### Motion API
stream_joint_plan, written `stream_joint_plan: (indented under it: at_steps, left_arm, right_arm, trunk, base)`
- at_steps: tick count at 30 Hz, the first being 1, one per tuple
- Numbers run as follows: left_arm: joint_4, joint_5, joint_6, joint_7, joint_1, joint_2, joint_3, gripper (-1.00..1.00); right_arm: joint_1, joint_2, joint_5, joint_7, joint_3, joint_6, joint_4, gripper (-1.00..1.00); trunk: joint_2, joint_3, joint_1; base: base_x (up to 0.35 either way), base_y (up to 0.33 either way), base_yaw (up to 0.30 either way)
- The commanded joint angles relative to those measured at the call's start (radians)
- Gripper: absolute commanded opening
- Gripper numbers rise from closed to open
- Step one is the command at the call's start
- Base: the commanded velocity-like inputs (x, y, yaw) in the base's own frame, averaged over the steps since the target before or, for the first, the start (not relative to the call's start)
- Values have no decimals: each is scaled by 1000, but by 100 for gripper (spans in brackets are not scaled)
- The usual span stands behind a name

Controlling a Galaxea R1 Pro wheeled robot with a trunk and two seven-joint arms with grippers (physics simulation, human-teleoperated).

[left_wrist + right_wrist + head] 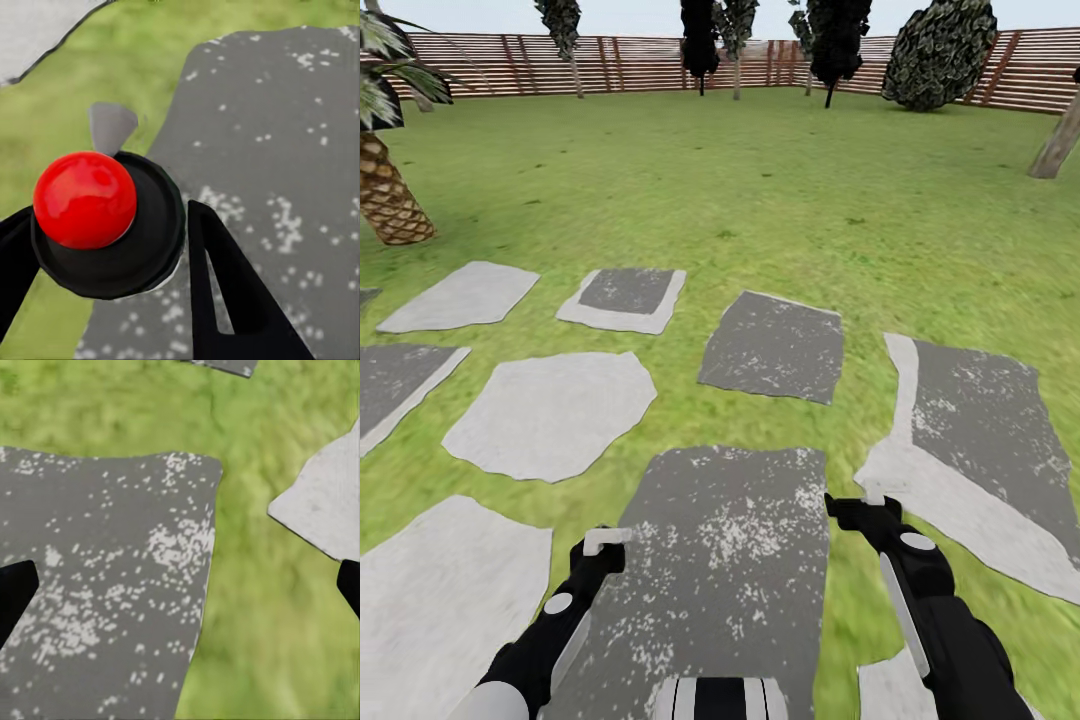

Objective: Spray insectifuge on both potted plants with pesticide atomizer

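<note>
Right now you are looking out over a blurry green lawn (pixel 760 190) laid with flat, irregular stepping stones, some pale and smooth like the one (pixel 550 412) ahead on your left, others dark grey and flecked with white like the long slab (pixel 730 570) running between your two arms. A brown slatted wooden fence (pixel 640 65) closes the far edge of the garden, with dark-leaved trees (pixel 838 40) standing before it and a rounded, mottled bush (pixel 940 52) leaning toward the right corner. A palm with a scaly, tan trunk (pixel 388 195) rises at your far left. Your left gripper (pixel 607 545) hangs low over the edge of the speckled slab; in the left wrist view its black tapered fingers (pixel 225 289) stand apart, and a glossy red ball (pixel 85 199) on a round black disc (pixel 146 247) sits between them, though you cannot tell whether they touch it. Your right gripper (pixel 857 505) hovers over the strip of grass beside the same slab, and its two black fingertips (pixel 15 596) sit spread wide at either edge of the right wrist view, holding nothing, above speckled stone, mossy grass and the corner of a pale stone (pixel 326 499).
</note>
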Motion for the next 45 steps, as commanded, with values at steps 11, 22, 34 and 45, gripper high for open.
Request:
stream_joint_plan:
  at_steps: [11,22,34,45]
  left_arm:
    - [1,1,-4,-2,-1,0,0,-100]
    - [1,0,-4,0,-1,0,0,-100]
    - [1,1,-4,-8,1,0,0,-100]
    - [-8,2,-4,-10,1,1,1,-100]
  right_arm:
    - [0,0,4,0,0,6,-2,100]
    - [0,0,4,0,-1,6,-3,100]
    - [0,-4,4,-2,-2,6,-3,100]
    - [0,-5,5,-3,-1,6,-2,100]
  trunk:
    - [0,-1,0]
    - [0,-1,0]
    - [0,-1,0]
    - [0,-1,0]
  base:
    - [111,242,262]
    - [3,22,262]
    - [0,0,262]
    - [0,0,262]
